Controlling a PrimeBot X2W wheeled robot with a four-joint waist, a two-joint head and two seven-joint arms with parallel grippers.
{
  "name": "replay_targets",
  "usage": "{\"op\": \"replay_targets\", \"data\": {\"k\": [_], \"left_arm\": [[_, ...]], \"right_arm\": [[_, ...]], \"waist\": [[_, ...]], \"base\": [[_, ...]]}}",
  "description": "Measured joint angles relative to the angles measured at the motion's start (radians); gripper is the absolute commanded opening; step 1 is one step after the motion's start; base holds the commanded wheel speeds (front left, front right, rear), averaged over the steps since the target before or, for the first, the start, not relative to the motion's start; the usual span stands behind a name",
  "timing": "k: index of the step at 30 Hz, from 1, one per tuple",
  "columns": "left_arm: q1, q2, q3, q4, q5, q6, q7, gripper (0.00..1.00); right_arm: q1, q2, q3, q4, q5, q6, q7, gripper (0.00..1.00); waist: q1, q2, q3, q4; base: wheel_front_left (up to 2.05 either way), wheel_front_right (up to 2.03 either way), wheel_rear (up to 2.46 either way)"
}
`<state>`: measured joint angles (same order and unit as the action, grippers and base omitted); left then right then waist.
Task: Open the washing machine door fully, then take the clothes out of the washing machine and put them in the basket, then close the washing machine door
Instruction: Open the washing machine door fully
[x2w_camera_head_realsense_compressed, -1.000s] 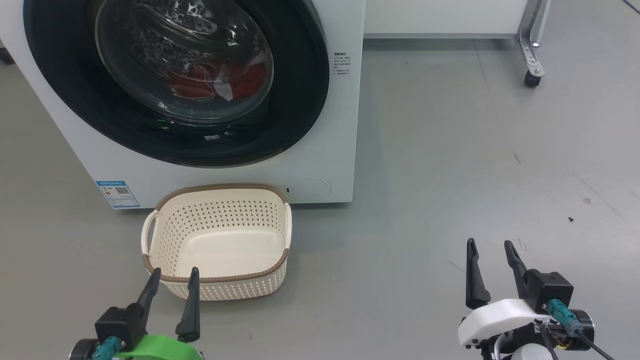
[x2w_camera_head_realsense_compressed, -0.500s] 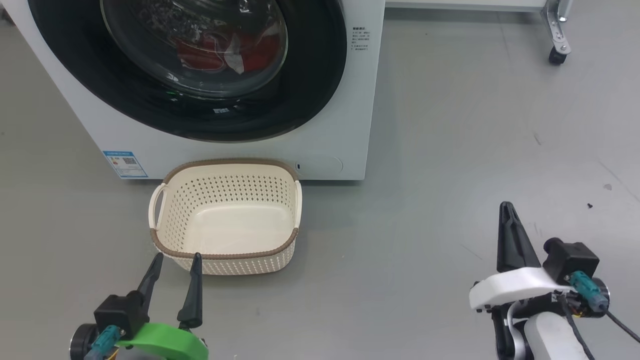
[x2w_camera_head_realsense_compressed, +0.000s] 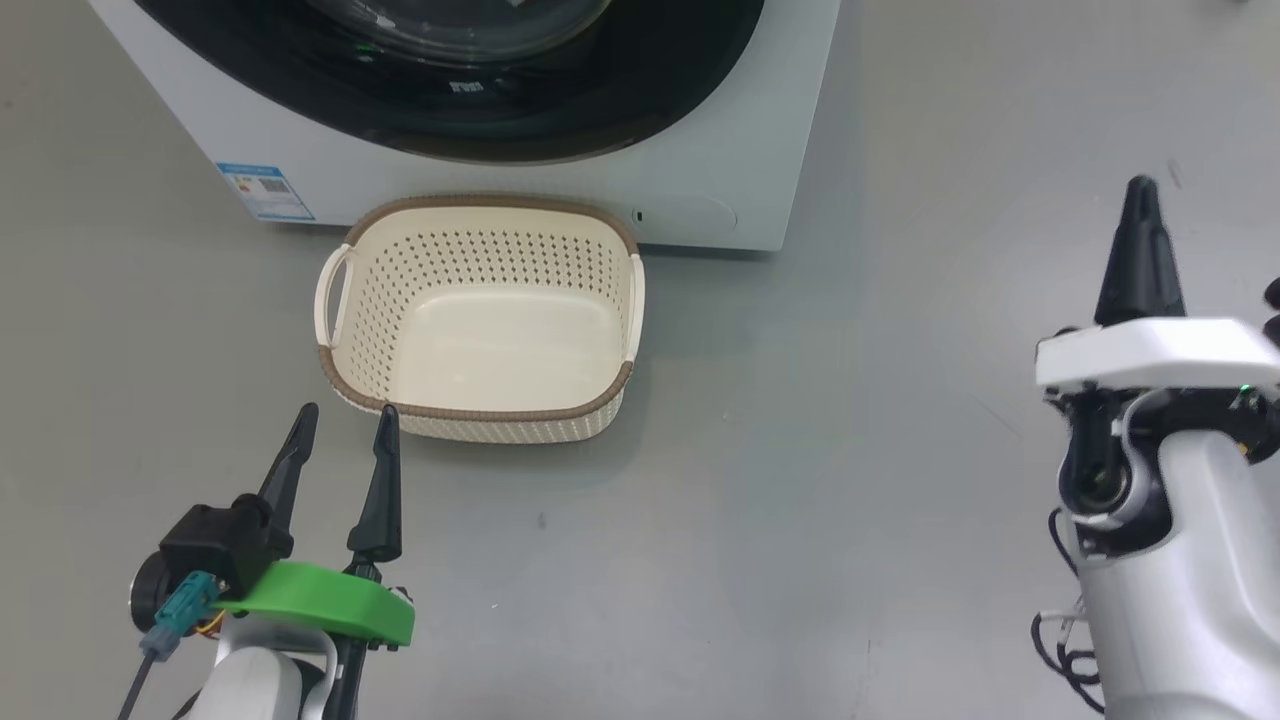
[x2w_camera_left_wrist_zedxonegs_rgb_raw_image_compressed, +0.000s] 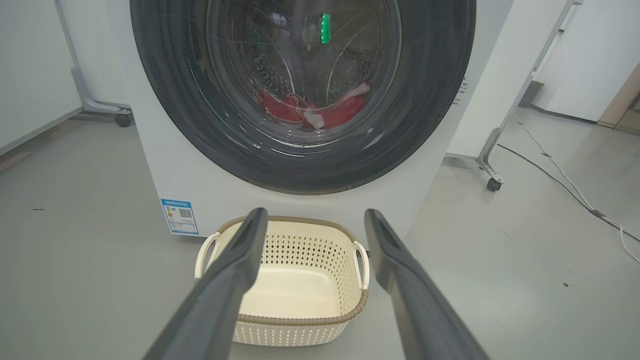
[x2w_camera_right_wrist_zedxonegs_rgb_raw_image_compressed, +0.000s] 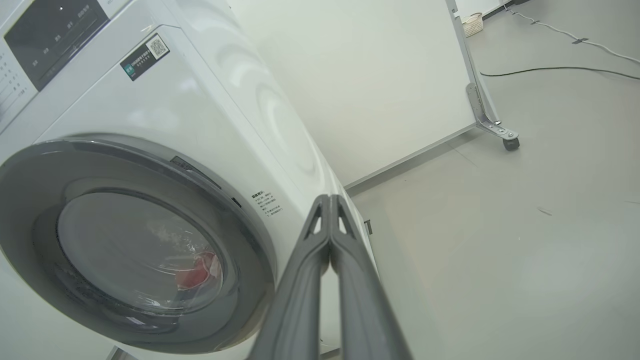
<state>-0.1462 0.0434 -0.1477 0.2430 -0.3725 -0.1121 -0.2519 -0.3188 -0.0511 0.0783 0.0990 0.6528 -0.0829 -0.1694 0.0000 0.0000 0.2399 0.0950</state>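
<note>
The white washing machine (x2w_camera_head_realsense_compressed: 720, 120) stands at the top of the head view, its black-rimmed round door (x2w_camera_left_wrist_zedxonegs_rgb_raw_image_compressed: 305, 95) closed. Red clothes (x2w_camera_left_wrist_zedxonegs_rgb_raw_image_compressed: 320, 107) lie inside the drum behind the glass, also seen as the red clothes (x2w_camera_right_wrist_zedxonegs_rgb_raw_image_compressed: 197, 272) in the right wrist view. The cream basket (x2w_camera_head_realsense_compressed: 480, 410) sits empty on the floor just in front of the machine. My left gripper (x2w_camera_head_realsense_compressed: 342, 420) is open, low at the left, just short of the basket's near rim. My right gripper (x2w_camera_head_realsense_compressed: 1140, 195) is shut on nothing, raised at the right, off the machine's right corner (x2w_camera_right_wrist_zedxonegs_rgb_raw_image_compressed: 345, 210).
A blue sticker (x2w_camera_head_realsense_compressed: 265, 192) marks the machine's lower left front. White panels on wheeled metal legs (x2w_camera_right_wrist_zedxonegs_rgb_raw_image_compressed: 502, 137) stand behind and to the right, with cables (x2w_camera_left_wrist_zedxonegs_rgb_raw_image_compressed: 565, 185) trailing across the grey floor. Open floor lies to the right of the basket.
My right gripper has shut and risen toward the machine's right side. The head camera has tilted down, so the machine and basket sit higher in that view. The left gripper stays open.
</note>
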Motion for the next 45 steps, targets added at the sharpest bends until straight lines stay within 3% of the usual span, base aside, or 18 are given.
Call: {"op": "replay_targets", "data": {"k": [3,9,11,28,45], "left_arm": [[-0.022,0.000,-0.002,0.000,-0.006,0.000,0.000,1.00],[-0.070,0.000,-0.006,-0.001,-0.015,-0.008,0.000,1.00],[-0.087,0.000,-0.006,-0.001,-0.027,-0.008,0.000,1.00],[-0.210,-0.007,-0.048,0.007,-0.060,-0.012,0.000,1.00],[-0.248,-0.006,-0.113,0.022,-0.103,-0.012,0.000,1.00]], "right_arm": [[-0.077,-0.002,-0.038,-0.023,0.100,-0.002,0.031,0.00],[-0.250,-0.006,-0.040,-0.038,0.192,-0.018,0.110,0.00],[-0.309,-0.007,-0.037,-0.041,0.283,-0.024,0.139,0.00],[-0.693,-0.016,-0.046,0.107,0.298,-0.043,0.280,0.00],[-0.945,-0.027,-0.068,0.299,0.453,-0.044,0.360,0.00]], "waist": [[0.0000,0.0000,0.040,0.017],[0.0000,0.0000,0.122,0.055],[0.0000,0.0000,0.150,0.067],[0.0001,0.0000,0.348,0.171],[0.0000,0.0000,0.432,0.237]], "base": [[0.00,0.00,0.00],[0.00,0.00,0.00],[0.00,0.00,0.00],[0.00,0.00,0.00],[0.00,0.00,0.00]]}}
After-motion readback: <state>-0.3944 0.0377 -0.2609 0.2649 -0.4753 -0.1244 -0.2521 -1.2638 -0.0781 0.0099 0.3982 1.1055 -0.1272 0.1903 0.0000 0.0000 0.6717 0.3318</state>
